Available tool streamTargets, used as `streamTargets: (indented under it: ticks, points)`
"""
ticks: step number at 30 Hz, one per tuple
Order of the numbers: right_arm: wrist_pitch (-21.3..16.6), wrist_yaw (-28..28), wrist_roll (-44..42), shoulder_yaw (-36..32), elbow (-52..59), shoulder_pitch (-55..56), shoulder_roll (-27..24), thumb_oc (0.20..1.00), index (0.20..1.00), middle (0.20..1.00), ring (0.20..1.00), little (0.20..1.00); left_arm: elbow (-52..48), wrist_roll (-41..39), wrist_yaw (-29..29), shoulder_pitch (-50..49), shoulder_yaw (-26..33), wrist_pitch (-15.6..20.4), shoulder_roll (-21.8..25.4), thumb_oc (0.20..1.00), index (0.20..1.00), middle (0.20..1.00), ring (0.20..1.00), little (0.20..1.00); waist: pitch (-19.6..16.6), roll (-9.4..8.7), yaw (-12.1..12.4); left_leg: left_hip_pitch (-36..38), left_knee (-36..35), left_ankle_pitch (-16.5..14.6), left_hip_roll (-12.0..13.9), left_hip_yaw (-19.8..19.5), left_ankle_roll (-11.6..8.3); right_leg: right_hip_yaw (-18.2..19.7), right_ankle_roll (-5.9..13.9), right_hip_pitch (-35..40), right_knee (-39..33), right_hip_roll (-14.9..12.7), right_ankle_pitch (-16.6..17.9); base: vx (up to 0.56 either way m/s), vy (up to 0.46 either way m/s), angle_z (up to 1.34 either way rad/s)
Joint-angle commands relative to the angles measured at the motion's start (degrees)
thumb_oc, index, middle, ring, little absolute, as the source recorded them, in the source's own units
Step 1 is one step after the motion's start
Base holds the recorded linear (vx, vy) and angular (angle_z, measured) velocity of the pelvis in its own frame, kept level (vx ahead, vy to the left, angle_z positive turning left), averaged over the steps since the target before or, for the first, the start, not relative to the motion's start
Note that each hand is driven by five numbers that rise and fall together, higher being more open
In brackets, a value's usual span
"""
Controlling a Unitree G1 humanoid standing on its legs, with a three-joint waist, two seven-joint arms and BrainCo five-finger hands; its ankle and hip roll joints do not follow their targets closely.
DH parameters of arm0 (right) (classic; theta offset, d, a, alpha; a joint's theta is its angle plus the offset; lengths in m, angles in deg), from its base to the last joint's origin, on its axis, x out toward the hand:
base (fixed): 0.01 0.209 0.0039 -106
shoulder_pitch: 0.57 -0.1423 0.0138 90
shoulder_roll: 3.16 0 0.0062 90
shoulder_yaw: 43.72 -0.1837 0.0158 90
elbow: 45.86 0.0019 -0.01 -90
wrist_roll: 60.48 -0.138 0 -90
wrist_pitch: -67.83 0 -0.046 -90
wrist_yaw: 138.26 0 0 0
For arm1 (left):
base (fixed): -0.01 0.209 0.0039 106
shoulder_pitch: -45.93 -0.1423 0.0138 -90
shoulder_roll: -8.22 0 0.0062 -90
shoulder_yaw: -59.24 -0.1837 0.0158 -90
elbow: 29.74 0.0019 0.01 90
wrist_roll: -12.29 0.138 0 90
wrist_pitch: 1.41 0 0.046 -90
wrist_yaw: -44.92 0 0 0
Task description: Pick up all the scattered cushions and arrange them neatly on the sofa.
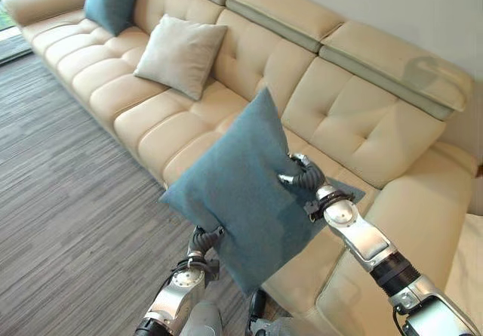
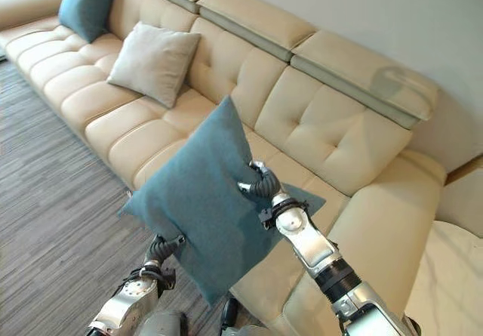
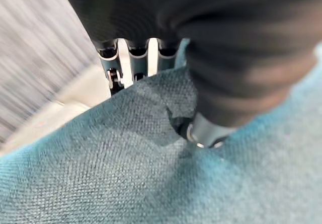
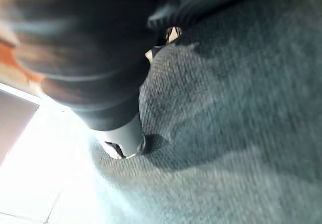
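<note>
1. The left hand [image 1: 202, 239] has its fingers [image 3: 135, 58] curled behind the lower edge of the teal cushion [image 1: 241, 189], with the thumb pressed into the front cloth, so it pinches the fabric from below.
2. The right hand [image 1: 302, 176] grips the same cushion at its 3 o'clock edge; the thumb dents the weave in the right wrist view, and the cloth puckers around it.
3. Held at two opposite edges, the cushion hangs clear of the floor [image 1: 68, 200] and stands on a corner like a diamond, probably so it can be carried flat toward the seat without drooping.
4. The cushion is a soft square of coarse woven teal cloth, plump in the middle.
5. At 11 o'clock from it a beige cushion [image 1: 179, 53] leans on the backrest, and also at 11 o'clock a second teal cushion [image 1: 111, 0] rests near the armrest; both look already placed.
6. The sofa [image 1: 355, 124] is cream, smooth like leather, tufted in padded panels, with an open seat just behind the held cushion.
</note>
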Motion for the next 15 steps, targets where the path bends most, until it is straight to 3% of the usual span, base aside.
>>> streamTargets:
  ticks: [1,5,8,12,13,15]
  points:
    - [-3.28,2.74,-0.41,4.43,5.04,-1.58,3.75,0.2,0.2,0.2,0.2,0.2,-11.3,1.77,-1.95,6.9,-2.01,7.1,-4.56,0.2,0.2,0.2,0.2,0.2,-1.12,0.25,0.71,2.81,-10.62,9.15,-1.88,-4.22,0.38,-0.48,8.19,1.49,-0.44,-0.73,-8.19,0.19,0.053,-0.33]
    - [-3.26,2.57,-0.13,4.03,4.97,-0.87,3.79,0.2,0.2,0.2,0.2,0.2,-11.4,2.43,-1.51,6.41,-2.71,6.86,-5.0,0.2,0.2,0.2,0.2,0.2,-0.89,1.4,0.66,1.66,-18.62,13.68,-2.28,-7.53,-1.25,0.37,7.95,4.06,-0.44,0.06,-9.78,0.23,0.08,-0.06]
    - [-3.2,2.36,-0.17,3.71,4.76,-0.22,3.65,0.2,0.2,0.2,0.2,0.2,-11.1,2.7,-1.28,6.61,-2.8,6.83,-5.07,0.2,0.2,0.2,0.2,0.2,-0.98,1.69,0.69,0.82,-18.62,13.98,-2.77,-8.51,-1.76,1.12,7.98,5.48,-0.43,0.09,-10.59,0.28,0.125,-0.09]
    - [-3.2,2.51,0.24,2.48,5.39,2.49,3.93,0.2,0.2,0.2,0.2,0.2,-9.91,3.15,-1.39,6.24,-3.14,6.36,-5.05,0.2,0.2,0.2,0.2,0.2,-2.33,1.95,0.72,2.56,-18.62,14.35,-3.67,-9.03,-0.27,2.88,8.78,7.87,1.32,-0.88,-12.8,0.39,0.204,-0.2]
    - [-3.45,2.92,0.84,2.15,5.66,4.59,4.19,0.2,0.2,0.2,0.2,0.2,-9.11,3.6,-1.69,5.74,-3.76,5.91,-4.66,0.2,0.2,0.2,0.2,0.2,-3.2,1.73,0.64,4.22,-18.59,13.29,-4.52,-8.31,1.53,3.73,9.75,7.15,6.07,-2.37,-13.5,0.39,0.237,-0.04]
    - [-3.5,2.92,1.07,2.4,5.38,4.92,4.92,0.2,0.2,0.2,0.2,0.2,-8.98,3.59,-1.62,5.83,-4.19,5.82,-4.49,0.2,0.2,0.2,0.2,0.2,-3.26,1.57,0.93,4.84,-18.26,12.35,-4.79,-7.74,2.57,4.31,10.53,5.28,10.44,-2.93,-13.55,0.29,0.201,-0.17]
